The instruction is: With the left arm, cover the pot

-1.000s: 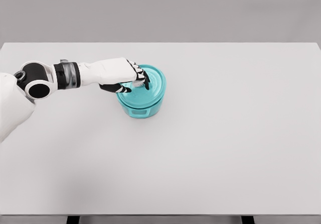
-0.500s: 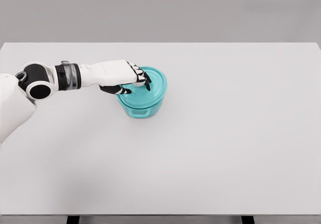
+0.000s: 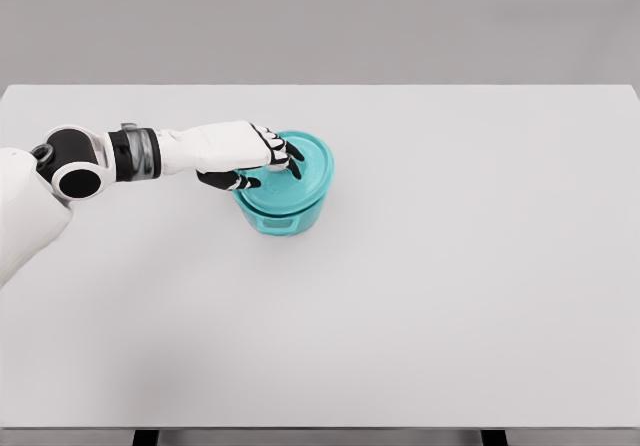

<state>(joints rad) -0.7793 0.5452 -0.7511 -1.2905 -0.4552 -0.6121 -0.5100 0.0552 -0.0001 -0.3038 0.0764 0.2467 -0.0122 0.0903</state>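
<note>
Lid (image 3: 300,171) sits on pot (image 3: 280,211), slightly off toward 2 o'clock; left hand (image 3: 245,151) grips its knob. You've only release left.

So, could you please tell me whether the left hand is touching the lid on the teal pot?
Touching. The head view shows the left hand with its fingers curled around the knob of the lid, which lies on the pot.

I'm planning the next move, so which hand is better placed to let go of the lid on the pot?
Left: the left hand already grips the lid atop the pot. No right arm is in view.
</note>
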